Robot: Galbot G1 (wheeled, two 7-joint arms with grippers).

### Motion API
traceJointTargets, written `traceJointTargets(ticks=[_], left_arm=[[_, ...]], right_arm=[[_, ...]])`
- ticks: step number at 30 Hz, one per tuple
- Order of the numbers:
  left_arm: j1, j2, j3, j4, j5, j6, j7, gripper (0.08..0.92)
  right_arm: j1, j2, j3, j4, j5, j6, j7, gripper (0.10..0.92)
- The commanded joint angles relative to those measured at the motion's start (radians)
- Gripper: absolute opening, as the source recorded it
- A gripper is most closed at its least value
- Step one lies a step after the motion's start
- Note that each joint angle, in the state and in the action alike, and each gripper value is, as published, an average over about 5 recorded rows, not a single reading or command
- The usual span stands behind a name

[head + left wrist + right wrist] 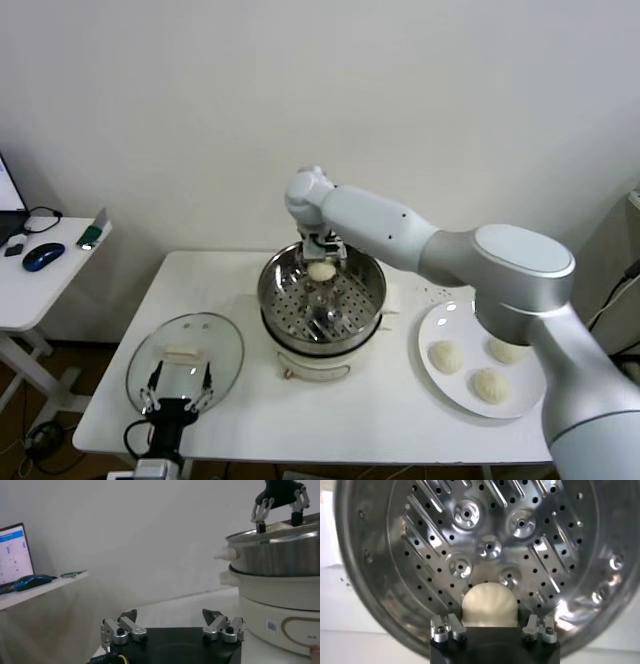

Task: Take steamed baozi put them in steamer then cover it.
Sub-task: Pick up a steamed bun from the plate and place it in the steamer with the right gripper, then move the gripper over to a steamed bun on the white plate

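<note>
Tabletop steamer [322,300] (baozi [321,271] inside rim)

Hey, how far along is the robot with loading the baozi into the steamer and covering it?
Early. The first bun is only now going onto the steamer tray. In hand: the right gripper is letting go of the first baozi inside the pot's back rim. Left: three baozi wait on the white plate, and the cover lies on the table by the open, idle left gripper.
</note>
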Motion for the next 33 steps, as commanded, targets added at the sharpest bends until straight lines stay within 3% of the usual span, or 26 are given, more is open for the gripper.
traceJointTargets(ticks=[1,6,10,15,19,22,27,33], left_arm=[[0.0,-0.001,0.0,0.003,-0.001,0.0,-0.002,0.823],[-0.001,-0.004,0.001,0.002,0.0,0.002,-0.003,0.823],[0.0,-0.003,0.0,-0.002,0.0,0.005,-0.004,0.823],[-0.002,-0.003,0.001,-0.01,0.005,0.01,-0.004,0.823],[-0.001,-0.002,0.004,-0.014,0.008,0.011,-0.004,0.823],[-0.001,-0.001,0.007,-0.014,0.008,0.011,-0.005,0.823],[-0.001,-0.001,0.011,-0.016,0.008,0.012,-0.008,0.823],[0.002,0.001,0.017,-0.018,0.012,0.015,-0.006,0.823]], right_arm=[[-0.033,0.025,0.005,-0.025,-0.007,-0.005,0.001,0.719],[-0.019,0.015,0.009,-0.004,0.02,-0.011,-0.007,0.805],[0.032,-0.026,0.01,0.043,0.068,-0.014,-0.031,0.821],[0.147,-0.118,-0.021,0.116,0.231,-0.052,-0.061,0.823],[0.285,-0.227,-0.128,0.187,0.447,-0.133,-0.076,0.823],[0.376,-0.343,-0.248,0.241,0.66,-0.249,-0.053,0.823],[0.478,-0.557,-0.456,0.403,0.936,-0.554,0.127,0.823],[0.428,-0.796,-0.481,0.553,1.047,-0.884,0.161,0.823]])
